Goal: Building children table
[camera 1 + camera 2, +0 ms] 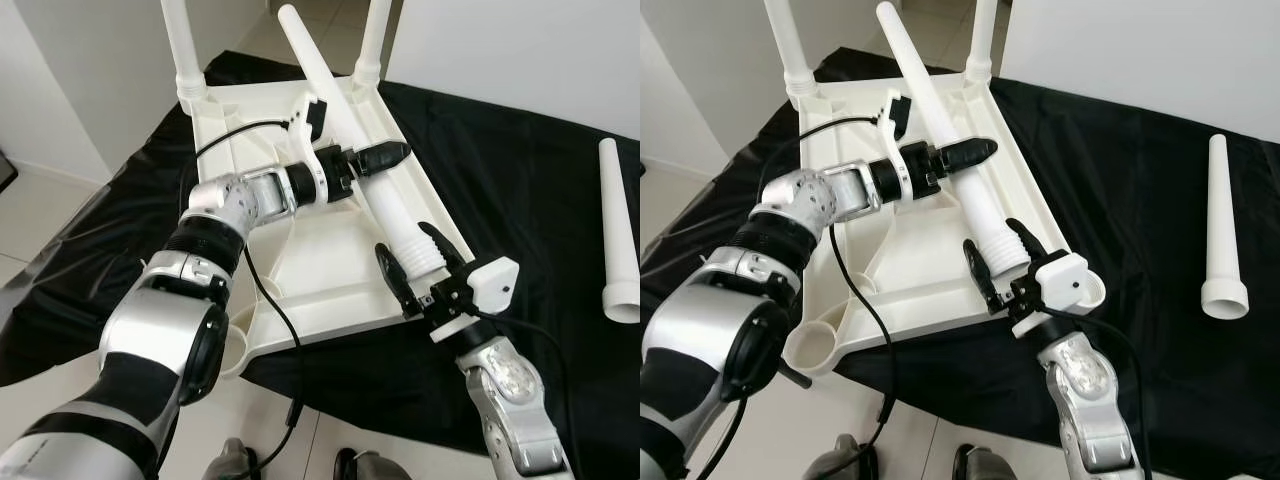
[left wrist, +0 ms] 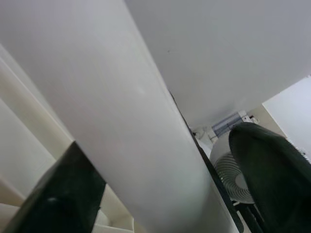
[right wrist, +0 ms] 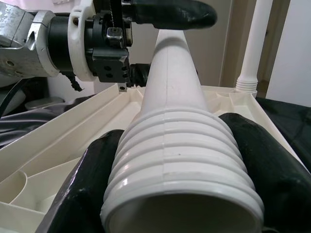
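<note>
Tabletop: the white children's table top [image 1: 330, 270] lies upside down on the black cloth [image 1: 520, 190], underside up so its corner sockets can take legs.
Legs fitted: two white legs [image 1: 181, 45] stand upright in the far corners.
Leg in hand: a third leg [image 1: 345, 125] lies slanted over the underside, threaded end towards the robot.
Left gripper: the left gripper [image 1: 385, 157] is open around the leg's middle, one finger over and one under.
Right gripper: the right gripper [image 1: 420, 262] closes on the ribbed threaded end [image 3: 180, 160], a finger either side, probably to steer that end to a near socket.
Spare leg: a fourth leg [image 1: 620, 230] lies well apart on the cloth at the right.
Next, likely: tip the leg upright and seat the thread.
</note>
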Robot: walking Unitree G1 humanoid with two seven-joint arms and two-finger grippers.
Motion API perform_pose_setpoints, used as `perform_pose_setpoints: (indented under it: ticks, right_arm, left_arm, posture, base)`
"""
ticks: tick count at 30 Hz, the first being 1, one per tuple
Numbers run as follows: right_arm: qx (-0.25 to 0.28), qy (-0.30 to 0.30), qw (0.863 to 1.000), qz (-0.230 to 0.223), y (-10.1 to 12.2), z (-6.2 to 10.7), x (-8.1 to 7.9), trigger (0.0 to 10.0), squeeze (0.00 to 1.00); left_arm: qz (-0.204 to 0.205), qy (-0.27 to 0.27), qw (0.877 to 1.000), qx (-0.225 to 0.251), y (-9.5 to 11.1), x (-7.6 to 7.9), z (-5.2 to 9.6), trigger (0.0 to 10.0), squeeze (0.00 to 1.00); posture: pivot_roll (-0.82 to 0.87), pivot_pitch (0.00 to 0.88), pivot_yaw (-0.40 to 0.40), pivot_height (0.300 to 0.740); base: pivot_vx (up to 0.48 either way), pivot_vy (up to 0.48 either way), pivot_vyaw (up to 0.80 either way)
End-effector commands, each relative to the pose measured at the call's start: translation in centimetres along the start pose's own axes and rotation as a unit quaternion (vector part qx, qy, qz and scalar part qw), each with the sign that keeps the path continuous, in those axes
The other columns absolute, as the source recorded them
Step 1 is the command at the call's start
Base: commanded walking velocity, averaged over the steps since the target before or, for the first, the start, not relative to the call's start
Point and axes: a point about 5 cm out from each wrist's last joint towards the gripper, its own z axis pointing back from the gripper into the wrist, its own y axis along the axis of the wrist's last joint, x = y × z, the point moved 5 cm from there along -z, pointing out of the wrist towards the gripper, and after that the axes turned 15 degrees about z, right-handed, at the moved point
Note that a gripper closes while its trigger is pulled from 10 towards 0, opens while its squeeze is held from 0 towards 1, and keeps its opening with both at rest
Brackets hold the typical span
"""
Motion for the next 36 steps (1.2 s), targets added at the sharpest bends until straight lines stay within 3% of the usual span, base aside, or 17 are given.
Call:
perform_pose_setpoints:
  ticks: [1,13,14,24,25,28,29,31,33,36]
  right_arm:
    - [-0.014,0.000,1.000,0.006,-0.3,0.5,0.2,10.0,0.00]
    - [-0.023,0.006,1.000,0.003,-0.6,0.6,0.3,10.0,0.00]
    - [-0.022,0.008,1.000,-0.002,-0.6,0.6,0.2,10.0,1.00]
    - [-0.018,0.011,1.000,-0.019,-0.4,0.6,0.2,10.0,1.00]
    - [-0.022,0.013,0.999,-0.023,-0.4,0.5,0.3,10.0,1.00]
    - [-0.028,0.016,0.999,-0.027,-0.4,0.4,0.3,10.0,1.00]
    - [-0.038,0.016,0.999,-0.029,-0.4,0.1,0.4,10.0,0.00]
    - [-0.038,0.016,0.999,-0.029,-0.4,0.1,0.4,10.0,0.00]
    - [-0.074,0.026,0.996,-0.030,-1.0,-0.8,0.8,10.0,0.00]
    - [-0.084,0.029,0.996,-0.030,-1.2,-1.0,0.8,10.0,0.00]
  left_arm:
    - [-0.008,-0.051,0.999,-0.003,0.3,1.3,-0.2,0.0,0.00]
    - [0.015,-0.075,0.997,-0.001,0.7,2.0,-0.5,0.0,0.00]
    - [0.019,-0.075,0.997,-0.004,0.5,1.9,-0.5,0.0,0.00]
    - [0.019,-0.076,0.997,-0.013,0.2,1.8,-0.6,0.0,0.00]
    - [0.008,-0.076,0.997,-0.015,0.2,2.0,-0.7,10.0,0.00]
    - [-0.010,-0.080,0.997,-0.016,0.3,2.3,-0.8,10.0,0.00]
    - [-0.040,-0.084,0.996,-0.018,0.4,2.8,-1.0,10.0,0.00]
    - [-0.040,-0.084,0.996,-0.018,0.4,2.8,-1.0,10.0,0.00]
    - [-0.117,-0.101,0.988,-0.013,0.6,4.5,-1.7,10.0,0.00]
    - [-0.133,-0.106,0.985,-0.009,0.6,4.9,-1.8,10.0,0.00]
  posture:
    - [-0.01,0.147,0.006,0.740]
    - [-0.01,0.147,0.002,0.740]
    - [-0.01,0.147,0.000,0.740]
    - [-0.01,0.142,-0.004,0.740]
    - [-0.01,0.141,-0.005,0.740]
    - [-0.01,0.140,-0.007,0.740]
    - [-0.01,0.137,-0.010,0.740]
    - [-0.01,0.137,-0.010,0.740]
    - [-0.01,0.132,-0.017,0.740]
    - [-0.01,0.132,-0.017,0.740]
  base:
    - [0.000,0.000,0.00]
    - [0.000,0.000,0.00]
    - [0.000,0.000,0.00]
    - [0.000,0.000,0.00]
    - [0.000,0.000,0.00]
    - [0.000,0.000,0.00]
    - [0.000,0.000,0.00]
    - [0.000,0.000,0.00]
    - [0.000,0.000,0.00]
    - [0.000,0.000,0.00]
